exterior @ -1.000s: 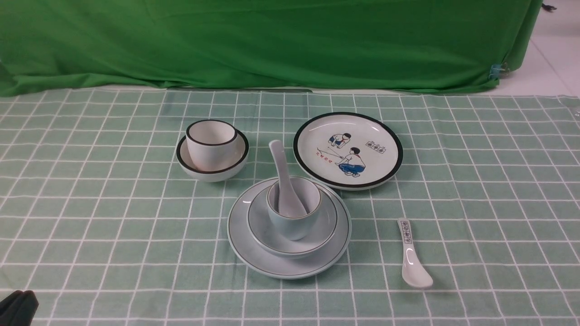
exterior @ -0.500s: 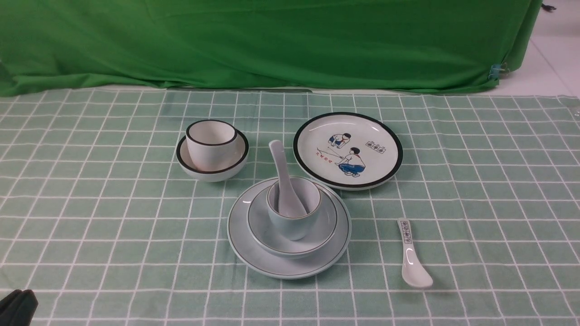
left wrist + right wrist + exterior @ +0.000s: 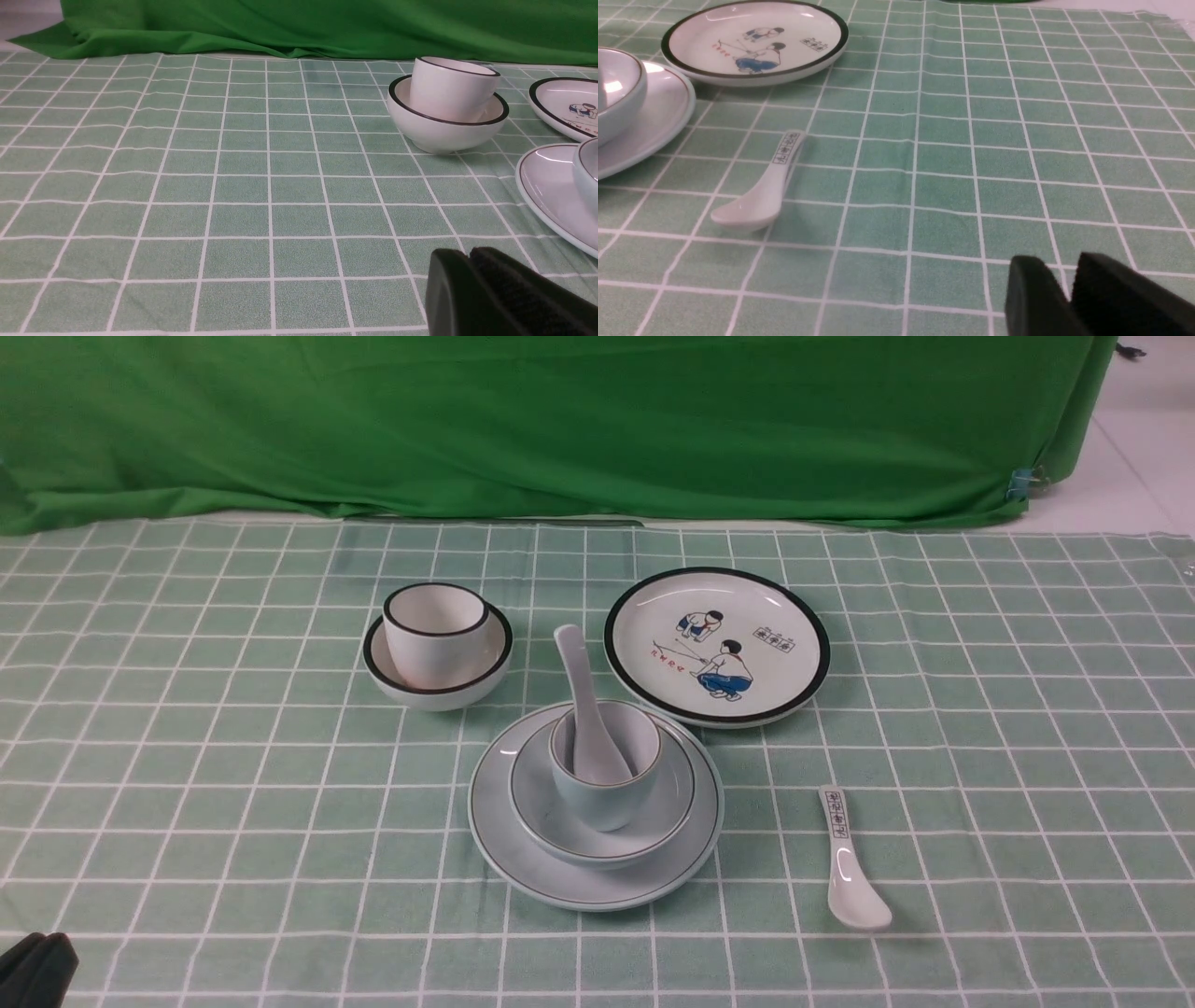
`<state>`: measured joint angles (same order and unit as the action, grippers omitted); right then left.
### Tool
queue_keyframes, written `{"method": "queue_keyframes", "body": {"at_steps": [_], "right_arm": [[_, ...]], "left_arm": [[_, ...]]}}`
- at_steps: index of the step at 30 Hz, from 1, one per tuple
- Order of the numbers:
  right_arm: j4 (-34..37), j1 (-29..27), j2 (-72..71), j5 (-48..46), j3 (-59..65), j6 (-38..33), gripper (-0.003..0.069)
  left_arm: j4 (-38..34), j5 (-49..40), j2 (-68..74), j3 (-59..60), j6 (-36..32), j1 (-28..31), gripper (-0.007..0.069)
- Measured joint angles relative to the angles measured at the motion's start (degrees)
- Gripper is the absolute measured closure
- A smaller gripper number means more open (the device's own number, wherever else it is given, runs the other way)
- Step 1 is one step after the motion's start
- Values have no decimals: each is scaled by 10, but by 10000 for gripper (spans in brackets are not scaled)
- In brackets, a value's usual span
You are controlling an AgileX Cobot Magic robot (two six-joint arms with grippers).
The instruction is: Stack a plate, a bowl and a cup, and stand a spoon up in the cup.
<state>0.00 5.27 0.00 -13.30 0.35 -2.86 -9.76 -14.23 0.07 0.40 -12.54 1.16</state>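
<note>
Both sets of fingers, left (image 3: 472, 289) clenched and right partly open, rest empty, well apart from the plate (image 3: 595, 882), bowl (image 3: 602, 835), cup (image 3: 605, 793) and spoon (image 3: 583, 700); stacking looks finished, nothing further needed.

- You get bright, even overhead light in every view; shadows beneath the plate (image 3: 504, 859) are faint and soft-edged.
- Small white glare spots sit on the printed spoon (image 3: 845, 873) and on the bowl (image 3: 616, 86).
- Your wrist views blur the gripper (image 3: 467, 261) close to the lens; the cloth beyond stays sharp.
</note>
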Motion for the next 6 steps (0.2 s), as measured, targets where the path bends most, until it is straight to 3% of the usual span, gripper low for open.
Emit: {"method": "queue_keyframes", "body": {"at_steps": [6], "right_arm": [[0, 0, 0, 0, 0, 0, 454]], "left_arm": [[0, 0, 0, 0, 0, 0, 608]]}}
